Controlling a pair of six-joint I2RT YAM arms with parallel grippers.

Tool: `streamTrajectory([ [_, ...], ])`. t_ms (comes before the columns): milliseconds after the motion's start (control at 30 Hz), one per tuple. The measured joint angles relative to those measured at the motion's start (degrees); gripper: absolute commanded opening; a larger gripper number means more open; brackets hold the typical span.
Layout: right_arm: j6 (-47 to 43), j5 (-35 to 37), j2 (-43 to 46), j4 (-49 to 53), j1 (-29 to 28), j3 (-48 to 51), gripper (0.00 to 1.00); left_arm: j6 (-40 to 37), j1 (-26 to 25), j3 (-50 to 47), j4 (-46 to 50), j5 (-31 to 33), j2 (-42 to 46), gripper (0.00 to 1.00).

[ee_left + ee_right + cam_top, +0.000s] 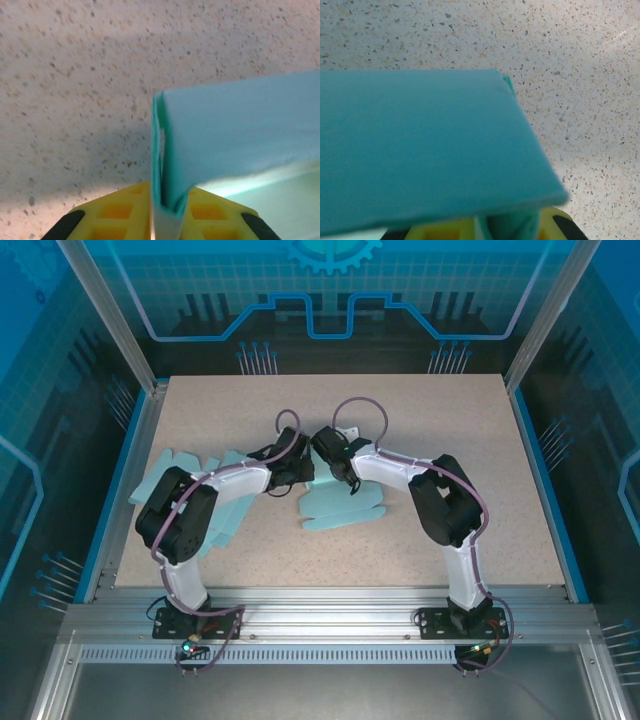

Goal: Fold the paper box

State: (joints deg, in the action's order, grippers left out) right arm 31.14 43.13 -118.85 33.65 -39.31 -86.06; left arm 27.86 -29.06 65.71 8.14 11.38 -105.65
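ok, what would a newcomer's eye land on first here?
The teal box at mid-table, with the left claw and right claw meeting over it, each pinching a folded edge between yellow fingers. Next, the pile of teal blanks near the left edge of the speckled table.

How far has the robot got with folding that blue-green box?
Done: one panel of the paper box is creased over. In hand: the left gripper and right gripper each pinch a folded edge mid-table. Left: walls stand only at the held corners yet, and a stack of blanks lies on the left.
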Motion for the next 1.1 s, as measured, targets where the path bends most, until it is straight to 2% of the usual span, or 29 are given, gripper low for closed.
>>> streamTrajectory([
  [233,0.4,-4.0,-0.7,-1.3,1.8,0.3,0.07,0.8,-0.9,10.7,8.2,7.2,-5.4,0.19],
  [267,0.4,-4.5,-0.7,-1.6,1.9,0.3,0.07,0.8,-0.9,11.3,8.9,7.6,-5.7,0.16],
  [333,0.4,-5.6,-0.9,-2.3,2.2,0.3,0.07,0.7,-0.9,11.9,9.6,7.9,-6.1,0.03],
  [367,0.3,-5.7,-1.0,-2.6,2.2,0.3,0.08,0.9,-0.9,12.0,9.8,8.0,-6.1,0.00],
  [467,0.3,-6.2,-1.0,-2.9,2.2,0.3,0.09,0.9,-0.9,12.0,9.7,8.2,-6.1,0.00],
  [567,0.1,-6.7,-1.0,-3.1,2.2,0.3,0.15,0.7,-0.9,11.9,9.6,8.5,-6.0,0.00],
  [800,-2.8,-12.4,-0.9,-0.1,2.3,0.3,0.35,-1.3,-1.2,11.8,10.8,12.9,-6.0,0.00],
  [1100,-4.2,-21.5,5.4,3.6,4.1,2.1,0.49,-5.5,-2.1,12.0,12.1,15.9,-6.0,0.00],
])
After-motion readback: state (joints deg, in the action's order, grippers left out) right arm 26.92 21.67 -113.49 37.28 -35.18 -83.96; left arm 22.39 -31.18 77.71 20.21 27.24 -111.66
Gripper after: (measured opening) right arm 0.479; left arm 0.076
